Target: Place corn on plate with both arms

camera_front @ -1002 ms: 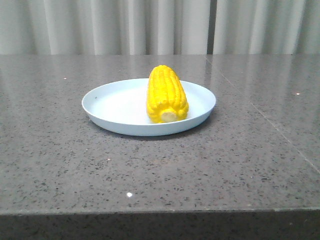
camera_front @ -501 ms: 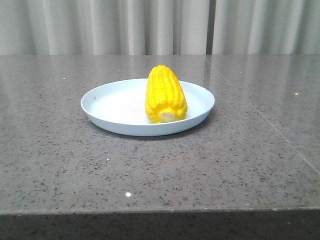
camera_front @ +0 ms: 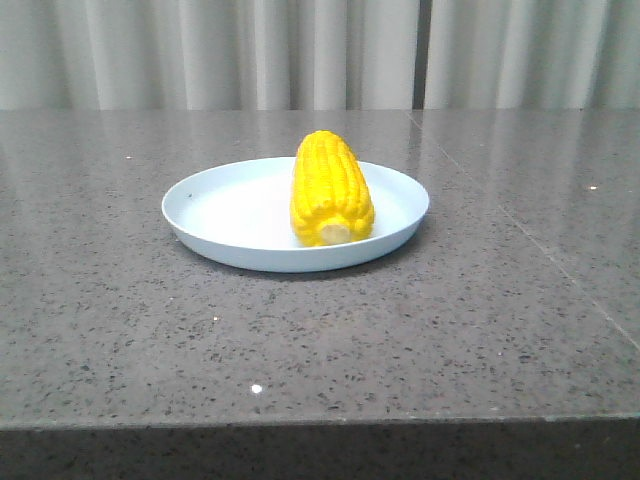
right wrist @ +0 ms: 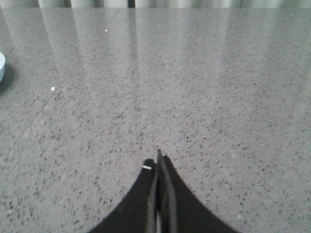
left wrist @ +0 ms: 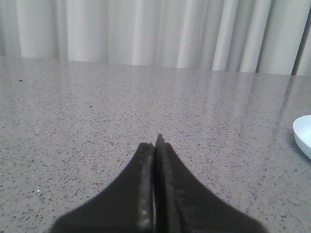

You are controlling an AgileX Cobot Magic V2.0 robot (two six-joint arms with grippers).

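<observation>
Grey speckled stone making up the tabletop [camera_front: 120, 320], glossy and running back to pale pleated curtains [camera_front: 200, 50]. Starting at the left: left hand [left wrist: 156, 145] hovering high over bare stone, both black fingers [left wrist: 144, 194] pressed flat together, closed on nothing, with only a sliver of pale blue rim peeking in at the edge of its wrist view. Moving toward the middle: pale blue plate [camera_front: 200, 215] sitting flat on the stone, round and shallow, raised rim showing all the way round. Lying inside it, a little right of the plate's centre: bright yellow corn [camera_front: 330, 188], resting on its side along the depth of the scene, pale stub end facing the front camera, kernel rows running back toward the curtains, the near end sitting just inside the front rim. Casting a thin dark shadow under the plate's front edge. Continuing to the right: right hand [right wrist: 159, 158] likewise hanging above empty stone well apart from the plate, fingers shut tight against one another and gripping nothing, a small white speck showing at one tip. Neither hand showing in the front view.
</observation>
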